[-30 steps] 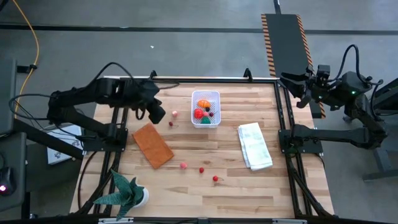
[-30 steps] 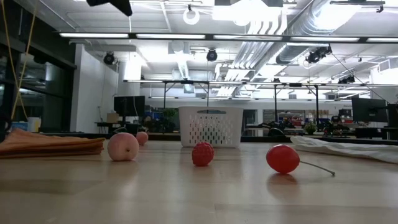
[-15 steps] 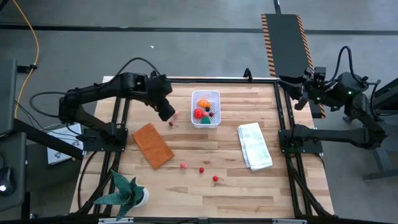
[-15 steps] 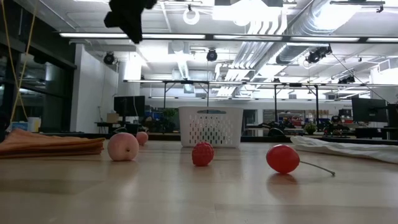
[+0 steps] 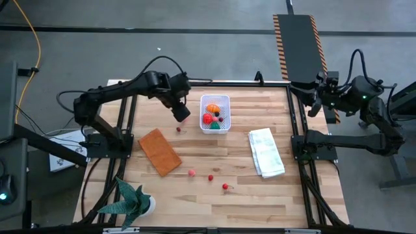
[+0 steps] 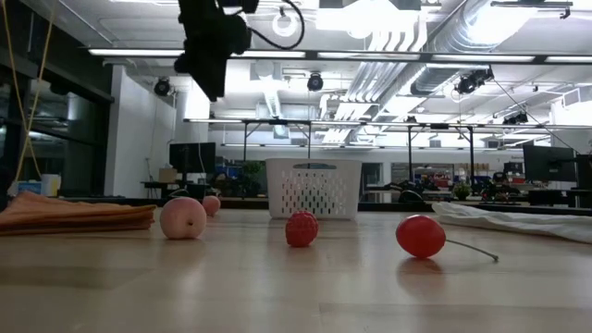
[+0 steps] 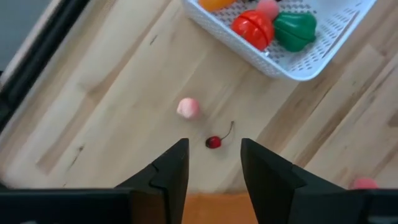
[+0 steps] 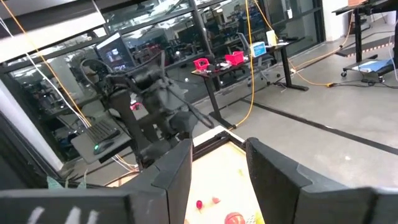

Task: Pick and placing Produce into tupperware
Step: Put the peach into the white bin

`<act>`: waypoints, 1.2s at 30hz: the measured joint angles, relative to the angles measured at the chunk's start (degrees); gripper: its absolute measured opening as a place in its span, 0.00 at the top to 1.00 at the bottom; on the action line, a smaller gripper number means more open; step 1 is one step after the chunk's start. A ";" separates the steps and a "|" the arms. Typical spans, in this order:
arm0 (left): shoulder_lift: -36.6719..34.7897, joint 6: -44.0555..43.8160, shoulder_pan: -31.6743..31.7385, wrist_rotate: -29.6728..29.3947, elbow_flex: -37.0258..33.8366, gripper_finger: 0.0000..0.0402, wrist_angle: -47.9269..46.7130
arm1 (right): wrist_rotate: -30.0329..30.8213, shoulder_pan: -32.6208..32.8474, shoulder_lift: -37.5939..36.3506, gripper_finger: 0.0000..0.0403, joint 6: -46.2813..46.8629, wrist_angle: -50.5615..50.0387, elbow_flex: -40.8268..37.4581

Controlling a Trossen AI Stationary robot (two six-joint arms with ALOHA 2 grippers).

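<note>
The tupperware (image 5: 215, 112) is a white perforated tub on the far middle of the table. It holds an orange piece, a red tomato (image 7: 254, 29), a green piece (image 7: 293, 31) and small berries. My left gripper (image 5: 181, 113) hangs open, high above the table just left of the tub. Below it lie a pink ball (image 7: 188, 107) and a stemmed red cherry (image 7: 214, 142). Three more berries (image 5: 210, 177) lie nearer the front: a pink one (image 6: 183, 218), a raspberry (image 6: 301, 228) and a red cherry (image 6: 421, 235). My right gripper (image 8: 217, 168) waits open beyond the table's far right corner.
An orange-brown flat rectangle (image 5: 159, 151) lies on the left of the table. A folded white cloth (image 5: 266, 151) lies on the right, and a green spiky plant (image 5: 133, 200) stands at the near left corner. Bare wood surrounds the front berries.
My left gripper has swung from the table's left side toward the right, closing in on the tub. In the low view it has come further into the picture and lower. The produce and the tub have kept still.
</note>
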 joint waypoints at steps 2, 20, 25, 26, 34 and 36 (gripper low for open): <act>0.06 0.74 1.28 2.60 -1.66 0.66 2.51 | -0.10 0.00 0.00 0.64 -0.01 -0.05 0.00; 0.01 1.22 4.89 7.08 -23.43 0.66 18.91 | -0.53 0.00 0.00 0.64 0.41 -0.22 0.00; 0.01 1.34 4.89 7.10 -26.32 0.66 23.68 | -0.53 0.00 0.00 0.64 1.53 -0.22 0.00; 0.01 1.63 4.89 7.09 -26.64 0.66 24.46 | -0.53 -0.02 0.00 0.64 1.72 -0.21 0.00; 0.01 7.13 5.41 8.78 -28.45 0.66 29.29 | -0.51 0.00 0.00 0.64 2.88 -0.21 0.00; 0.01 7.79 5.66 9.68 -29.15 0.66 29.88 | -0.51 0.00 0.00 0.64 3.03 -0.21 0.00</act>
